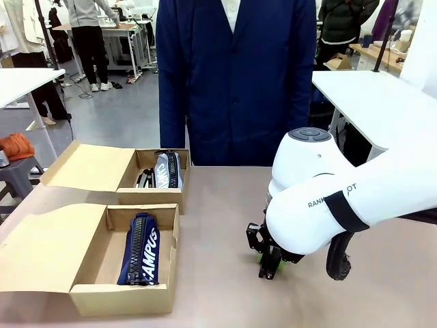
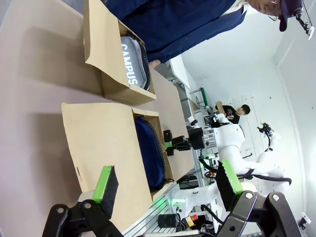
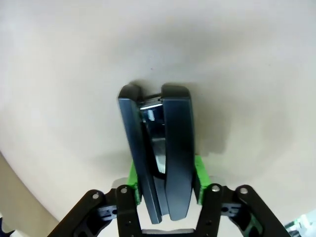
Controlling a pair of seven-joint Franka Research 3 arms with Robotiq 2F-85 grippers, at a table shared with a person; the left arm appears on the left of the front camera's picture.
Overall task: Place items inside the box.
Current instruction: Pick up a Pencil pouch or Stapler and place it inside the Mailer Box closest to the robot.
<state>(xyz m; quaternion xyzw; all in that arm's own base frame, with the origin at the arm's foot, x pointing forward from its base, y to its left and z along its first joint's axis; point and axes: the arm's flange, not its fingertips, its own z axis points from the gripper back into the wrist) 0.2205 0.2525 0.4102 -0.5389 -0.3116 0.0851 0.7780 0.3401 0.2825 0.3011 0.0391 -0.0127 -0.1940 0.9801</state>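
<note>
Right wrist view: black stapler point(image 3: 175, 148) gripped between pads point(image 3: 132, 178) of right hand point(image 3: 165, 178).

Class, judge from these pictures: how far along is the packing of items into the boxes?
Done: navy pouch lies in the near box, grey pouch in the far box. In hand: the right gripper clamps the black stapler on the table. Left: boxing it.

Grey floor point(image 1: 119, 116), white tables point(image 1: 379, 96), beige tabletop point(image 1: 218, 273)
</note>
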